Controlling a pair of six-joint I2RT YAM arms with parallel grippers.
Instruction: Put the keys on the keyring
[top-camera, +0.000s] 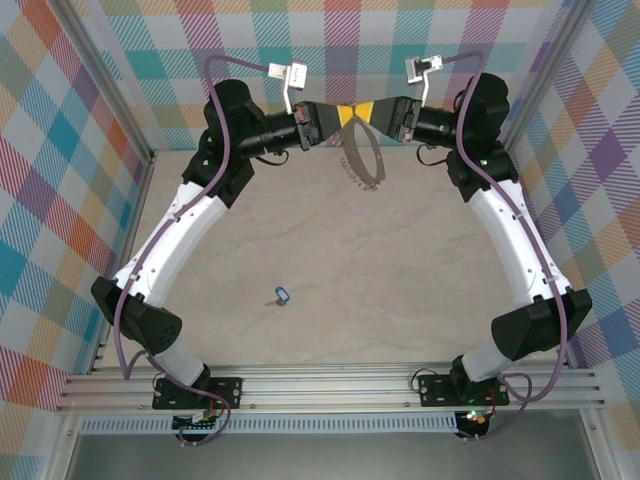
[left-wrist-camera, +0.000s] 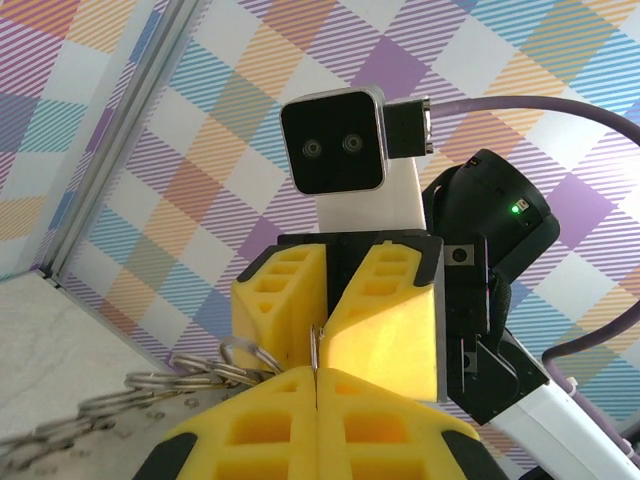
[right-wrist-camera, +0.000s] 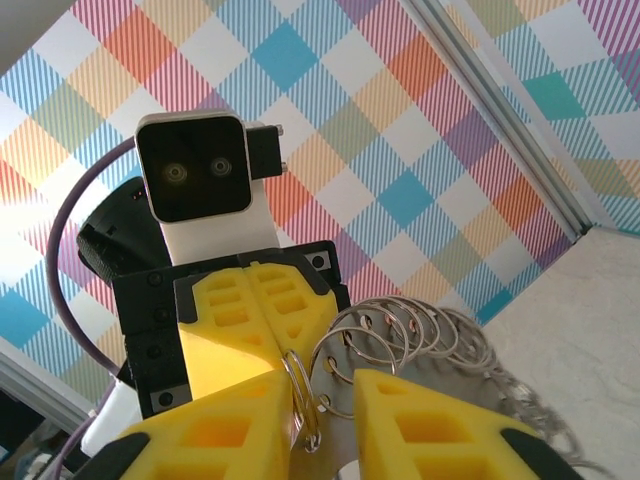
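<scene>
Plaid-patterned walls (top-camera: 60, 150) in pastel checks stand around your workspace, with ribbed aluminium rails (top-camera: 330, 385) along the near edge. The counter (top-camera: 400, 260) is a pale, marbled beige surface. Purple cables (left-wrist-camera: 530, 105) loop off the black-and-white arms.

The two arms meet nose to nose at the far end, where both reach the keyring (right-wrist-camera: 430, 332). It hangs from where they meet, near the back wall. It is a flat grey band, its rim crowded with small shiny split rings that overlap like a chain.

Your left gripper (left-wrist-camera: 317, 372) has its yellow, cell-patterned plastic jaws pressed together on one thin ring of the keyring. Your right gripper (right-wrist-camera: 322, 372) has its jaws somewhat apart, with a ring edge-on in the gap.

The key (top-camera: 282, 295), tiny and silvery with a blue oval tag, lies alone on the counter toward the near edge, well apart from both grippers.
</scene>
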